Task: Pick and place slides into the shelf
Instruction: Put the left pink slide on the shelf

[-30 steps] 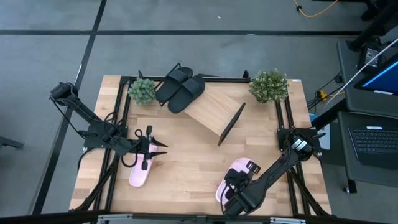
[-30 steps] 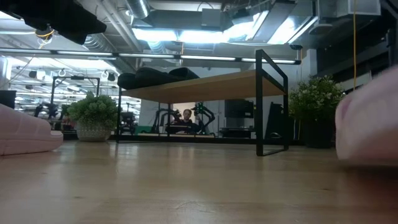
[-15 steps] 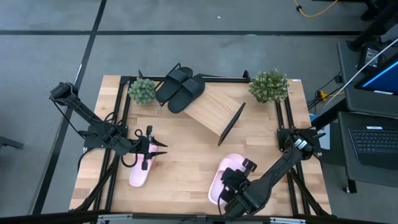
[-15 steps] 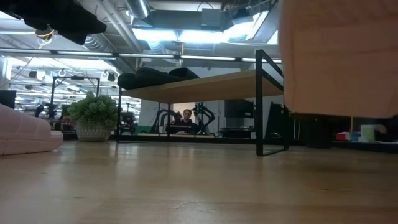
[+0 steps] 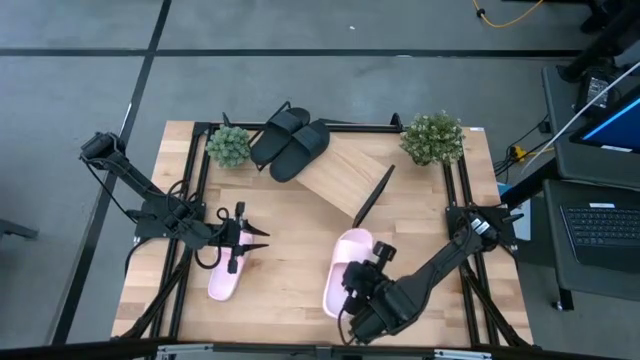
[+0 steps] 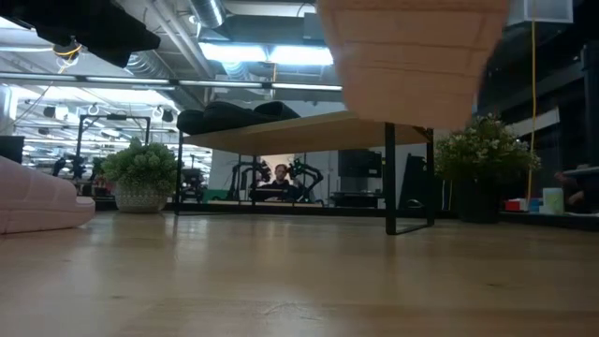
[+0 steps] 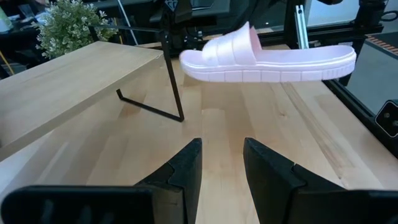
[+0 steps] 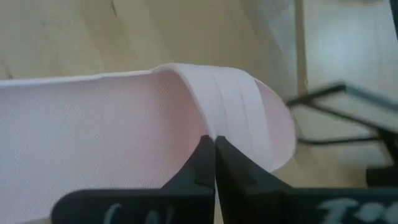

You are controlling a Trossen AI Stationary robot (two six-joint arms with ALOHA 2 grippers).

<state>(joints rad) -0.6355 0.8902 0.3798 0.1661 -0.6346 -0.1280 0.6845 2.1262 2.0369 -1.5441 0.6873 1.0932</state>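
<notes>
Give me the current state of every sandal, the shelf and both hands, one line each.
Black slides: both lying on the shelf's far left end.
Shelf: slanted, its right part bare.
Carried pink slide: lifted off the table, gripped by its edge.
Other pink slide: flat on the table.
Right hand: shut on the carried pink slide.
Left hand: open, empty, above the other pink slide.

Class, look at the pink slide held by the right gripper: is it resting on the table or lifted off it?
Lifted. In the left wrist view the pink slide hangs above the table with bare wood beneath, pinched by the right gripper.
</notes>
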